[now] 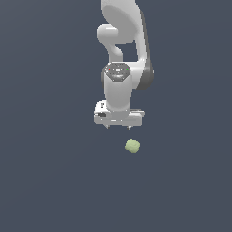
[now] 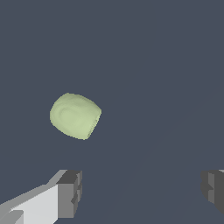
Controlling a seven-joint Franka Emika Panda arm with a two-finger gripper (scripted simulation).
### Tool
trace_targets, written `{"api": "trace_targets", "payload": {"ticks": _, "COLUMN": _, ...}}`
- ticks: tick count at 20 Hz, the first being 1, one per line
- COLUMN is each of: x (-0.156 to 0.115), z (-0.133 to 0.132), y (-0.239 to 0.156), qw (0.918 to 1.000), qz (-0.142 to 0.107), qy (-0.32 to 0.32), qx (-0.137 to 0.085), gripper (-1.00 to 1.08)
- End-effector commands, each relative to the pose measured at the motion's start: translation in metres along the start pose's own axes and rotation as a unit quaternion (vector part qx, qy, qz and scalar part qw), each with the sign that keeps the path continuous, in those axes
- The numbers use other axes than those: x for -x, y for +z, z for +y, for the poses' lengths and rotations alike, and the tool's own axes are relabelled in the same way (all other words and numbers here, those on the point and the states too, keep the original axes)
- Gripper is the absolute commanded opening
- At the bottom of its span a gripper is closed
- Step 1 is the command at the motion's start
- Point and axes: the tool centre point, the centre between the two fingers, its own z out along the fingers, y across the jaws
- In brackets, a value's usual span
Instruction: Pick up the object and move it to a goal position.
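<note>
Lying apparently tilted, cube (image 2: 75,115).

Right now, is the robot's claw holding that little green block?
No. In the wrist view the cube lies apart from the open gripper, its fingers touching nothing.

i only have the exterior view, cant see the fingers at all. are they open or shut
Observer: Open. In the wrist view the two grey fingertips stand far apart, with nothing between them; the gripper is empty.
Operator: is the cube between them
Observer: No. The cube lies ahead of the fingers, apart from both, nearer to the one with the white link behind it than to the other.
Operator: anything odd about the cube
Observer: Close up it looks rounded, almost barrel-shaped, with a faint ring on one face.
</note>
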Motion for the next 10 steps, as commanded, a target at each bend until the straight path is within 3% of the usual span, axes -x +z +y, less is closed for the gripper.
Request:
{"api": "trace_targets", "payload": {"ticks": 1, "x": -0.002, "z": -0.004, "y": 0.003, "qw": 0.9999, "qz": 0.000, "qy": 0.012, "qx": 0.000, "gripper": 1.00}}
{"api": "trace_targets", "payload": {"ticks": 10, "x": -0.017, "z": -0.027, "y": 0.020, "qw": 0.9962, "qz": 0.001, "qy": 0.087, "qx": 0.001, "gripper": 1.00}}
